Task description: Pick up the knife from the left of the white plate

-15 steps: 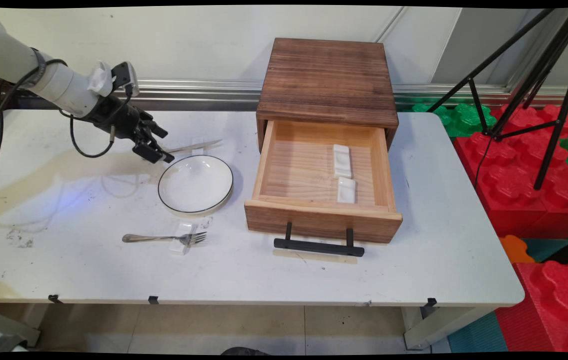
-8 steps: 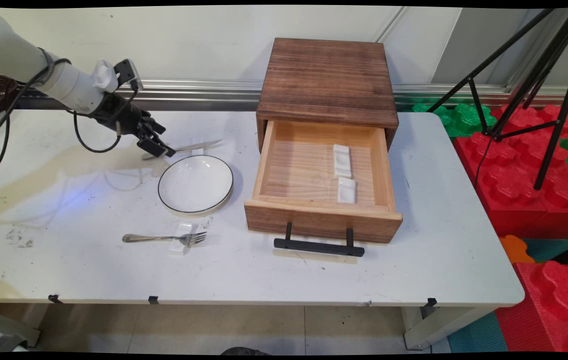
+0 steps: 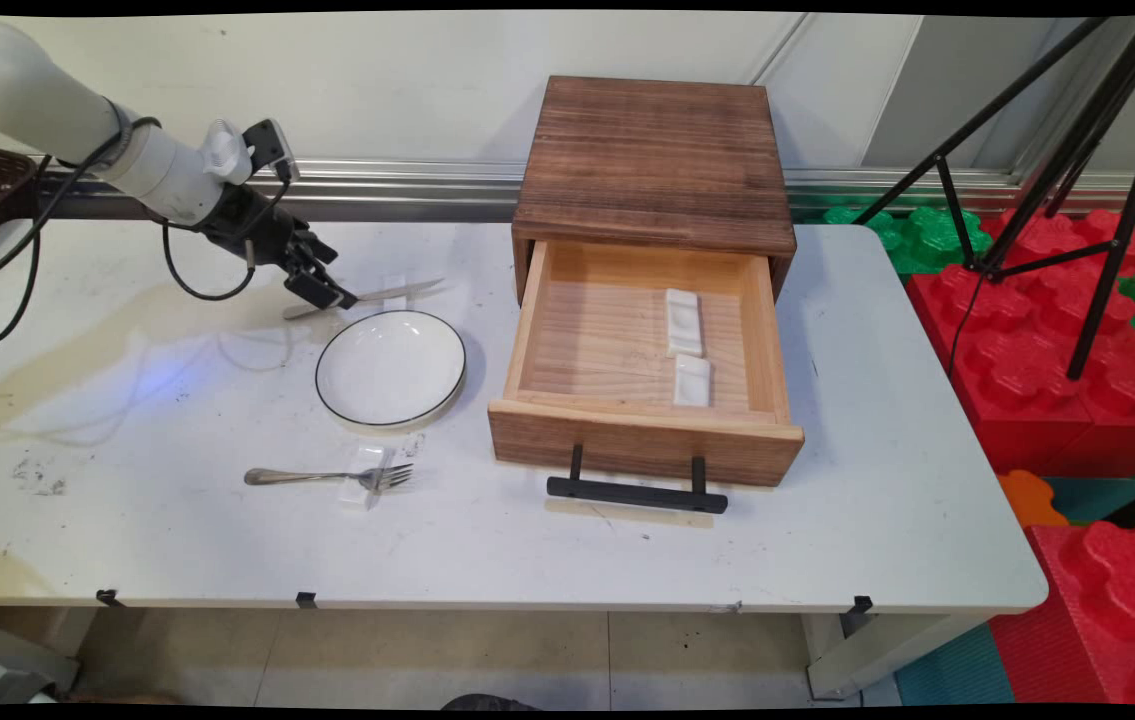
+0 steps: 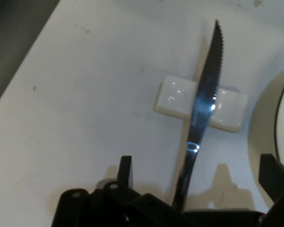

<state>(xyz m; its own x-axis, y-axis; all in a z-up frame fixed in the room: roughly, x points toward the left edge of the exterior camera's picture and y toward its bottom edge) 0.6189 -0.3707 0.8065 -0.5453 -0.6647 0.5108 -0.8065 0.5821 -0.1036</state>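
Steel serrated knife (image 4: 206,90) across white rest (image 4: 173,97)

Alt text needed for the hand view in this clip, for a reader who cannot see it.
A serrated knife lies with its blade across a small white rest on the white table, its handle running down between the fingers of the open black tool. The dark-rimmed edge of a white plate shows at the right.
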